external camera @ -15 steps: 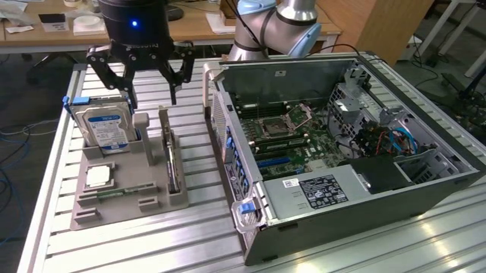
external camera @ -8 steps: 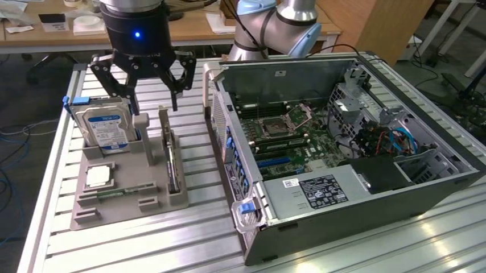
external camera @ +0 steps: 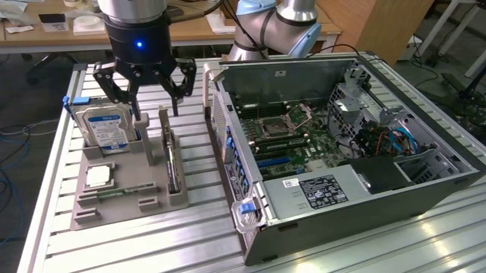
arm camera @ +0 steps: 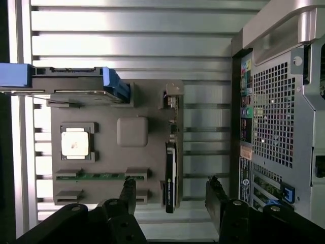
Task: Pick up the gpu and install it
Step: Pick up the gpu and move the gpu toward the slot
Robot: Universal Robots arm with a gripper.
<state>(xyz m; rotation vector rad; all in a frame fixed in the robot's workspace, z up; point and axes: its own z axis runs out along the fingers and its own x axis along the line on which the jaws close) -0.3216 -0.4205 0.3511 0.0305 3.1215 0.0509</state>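
Observation:
The gpu (external camera: 172, 162) stands on its edge in a slot of the grey holder tray (external camera: 129, 207), a thin dark card with a silver bracket at its far end. My gripper (external camera: 156, 109) hangs open just above that far end, apart from the card. In the wrist view the gpu (arm camera: 170, 175) appears edge-on, and it lines up with the gap between the two black fingers (arm camera: 127, 195) of my gripper (arm camera: 171, 197). Nothing is held.
On the tray also sit an upright hard drive (external camera: 106, 128), a CPU (external camera: 99, 176) and a memory stick (external camera: 114, 194). The open computer case (external camera: 425, 187) with its motherboard (external camera: 292, 139) lies at the exterior view's right. The case's perforated rear panel (arm camera: 277, 117) is close beside the tray.

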